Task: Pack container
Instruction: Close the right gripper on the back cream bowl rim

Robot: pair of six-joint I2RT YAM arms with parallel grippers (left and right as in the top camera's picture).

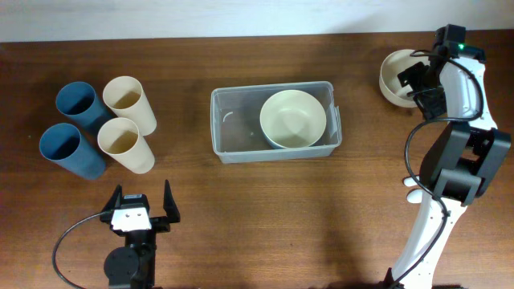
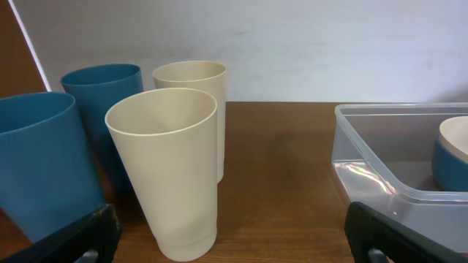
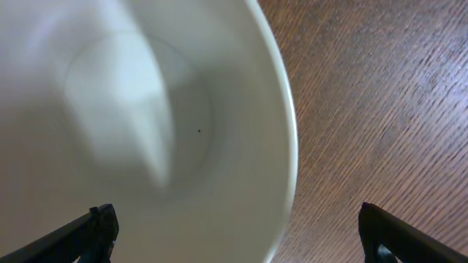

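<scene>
The clear container (image 1: 233, 128) lies mid-table with a cream bowl (image 1: 293, 119) in its right half. In the left wrist view the container (image 2: 380, 153) is at the right, and the bowl (image 2: 455, 150) inside it looks blue below its cream rim. A second cream bowl (image 1: 393, 76) sits at the far right back. My right gripper (image 1: 415, 80) hangs open over that bowl's right side. In the right wrist view the bowl's (image 3: 131, 131) rim runs between the spread fingers of the right gripper (image 3: 241, 237). My left gripper (image 1: 143, 205) is open near the front edge, holding nothing.
Two blue cups (image 1: 76, 104) (image 1: 68, 151) and two cream cups (image 1: 130, 103) (image 1: 126, 146) stand at the left. The nearest cream cup (image 2: 167, 172) is just ahead of the left gripper (image 2: 234, 245). A white wall lies behind the table.
</scene>
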